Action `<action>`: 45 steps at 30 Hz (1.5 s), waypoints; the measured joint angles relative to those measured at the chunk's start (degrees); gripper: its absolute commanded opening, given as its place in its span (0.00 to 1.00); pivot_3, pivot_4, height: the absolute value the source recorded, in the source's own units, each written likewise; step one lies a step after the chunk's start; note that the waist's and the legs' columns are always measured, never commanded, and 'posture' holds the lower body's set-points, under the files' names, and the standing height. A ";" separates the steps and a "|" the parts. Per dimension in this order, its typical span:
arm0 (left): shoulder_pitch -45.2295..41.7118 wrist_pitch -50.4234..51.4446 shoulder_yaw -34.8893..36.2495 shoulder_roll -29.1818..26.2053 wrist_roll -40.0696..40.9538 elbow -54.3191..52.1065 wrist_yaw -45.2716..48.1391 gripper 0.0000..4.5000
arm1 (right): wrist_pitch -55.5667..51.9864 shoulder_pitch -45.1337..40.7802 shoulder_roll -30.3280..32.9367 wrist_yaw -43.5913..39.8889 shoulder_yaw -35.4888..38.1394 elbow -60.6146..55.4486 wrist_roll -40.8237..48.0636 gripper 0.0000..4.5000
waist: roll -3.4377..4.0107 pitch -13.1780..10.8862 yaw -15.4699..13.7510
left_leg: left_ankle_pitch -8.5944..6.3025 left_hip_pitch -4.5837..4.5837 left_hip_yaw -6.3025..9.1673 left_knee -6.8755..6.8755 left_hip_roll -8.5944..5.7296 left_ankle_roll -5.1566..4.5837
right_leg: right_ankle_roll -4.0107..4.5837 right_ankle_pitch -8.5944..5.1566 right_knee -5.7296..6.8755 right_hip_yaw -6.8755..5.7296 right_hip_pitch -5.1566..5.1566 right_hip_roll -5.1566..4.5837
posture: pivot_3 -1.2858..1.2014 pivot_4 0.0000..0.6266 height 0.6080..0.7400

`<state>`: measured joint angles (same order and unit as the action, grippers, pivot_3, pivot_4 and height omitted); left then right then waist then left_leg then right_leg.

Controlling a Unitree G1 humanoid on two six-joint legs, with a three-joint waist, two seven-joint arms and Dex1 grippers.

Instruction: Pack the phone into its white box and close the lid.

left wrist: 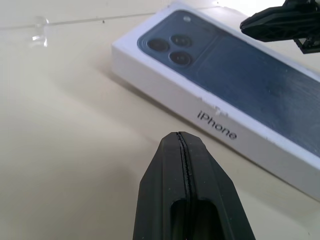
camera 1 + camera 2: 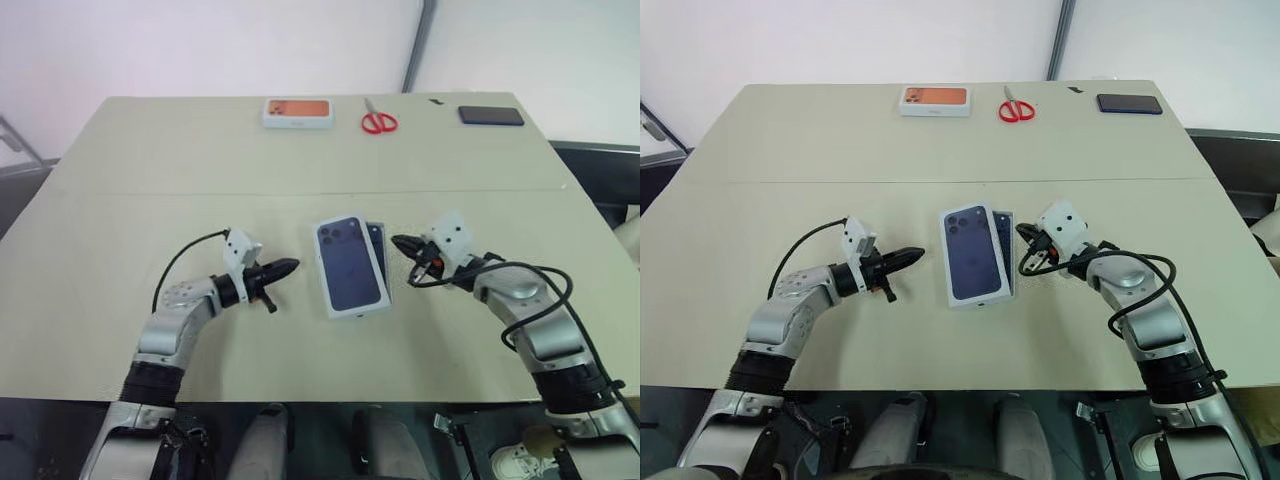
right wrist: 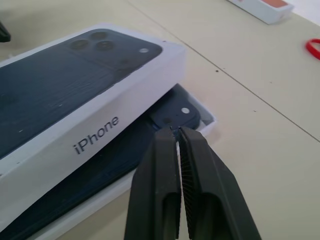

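White lid (image 2: 348,266) askew over phone (image 3: 172,114) in white box (image 3: 207,122); both grippers closed, empty.

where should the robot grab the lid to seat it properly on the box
By its two long side walls, near mid-length, from above. The lid sits skewed, overhanging the white box with the phone exposed along the right edge; the long walls are bare, one facing each shut gripper: left, right.

1. Even, bright light falls from overhead on the counter (image 2: 120,250); shadows are soft and short.
2. The head views are sharp at the centre, with slight bending of the counter edges toward the corners.
3. In the wrist views the black fingers (image 1: 190,200) loom large and slightly soft.
4. The lid (image 3: 75,90) shows a faint sheen.
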<state>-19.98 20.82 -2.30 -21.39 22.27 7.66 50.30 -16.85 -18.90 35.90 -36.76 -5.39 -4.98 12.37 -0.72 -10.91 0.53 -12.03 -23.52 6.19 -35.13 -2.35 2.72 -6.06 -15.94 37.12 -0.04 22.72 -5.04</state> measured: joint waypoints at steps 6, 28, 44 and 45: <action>-3.55 4.41 -3.14 2.39 -0.30 1.27 -0.10 0.00 | 0.26 -1.61 -0.56 -2.43 -0.05 1.64 -0.87 0.01 | -0.01 0.00 0.20 | 0.00 0.00 0.00 -0.01 -0.07 0.00 | -0.01 0.00 0.02 -0.01 0.01 0.03 | 0.52 0.24 1.00; -9.27 9.10 -3.48 5.31 -1.55 6.71 -0.94 0.00 | -0.19 -1.84 -1.10 -6.60 -1.10 0.24 -3.21 0.01 | 0.00 0.00 0.16 | 0.02 0.02 0.02 -0.03 -0.09 0.02 | -0.01 0.01 0.05 -0.02 0.00 0.04 | 0.52 0.24 1.00; -12.50 8.88 -2.40 7.41 -1.87 7.58 -2.01 0.00 | 0.52 -1.85 -1.35 -6.11 -0.98 2.51 -7.85 0.01 | 0.00 0.00 0.23 | 0.03 0.02 -0.05 -0.03 -0.13 0.05 | -0.01 0.01 0.07 -0.02 0.00 0.04 | 0.52 0.24 1.00; -12.49 8.88 -2.47 7.49 -1.93 7.96 -2.01 0.00 | 0.67 -1.83 -1.32 -6.04 -0.95 2.51 -8.10 0.01 | 0.00 0.00 0.22 | 0.03 0.02 -0.05 -0.03 -0.13 0.05 | -0.01 0.01 0.08 -0.02 0.00 0.05 | 0.52 0.24 1.00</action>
<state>-32.47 29.70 -4.76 -13.90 20.34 15.62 48.30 -16.18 -20.73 34.59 -42.80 -6.34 -2.47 4.26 -0.73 -10.91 0.76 -12.00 -23.50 6.14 -35.16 -2.48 2.77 -6.07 -15.93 37.20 -0.06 22.72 -5.00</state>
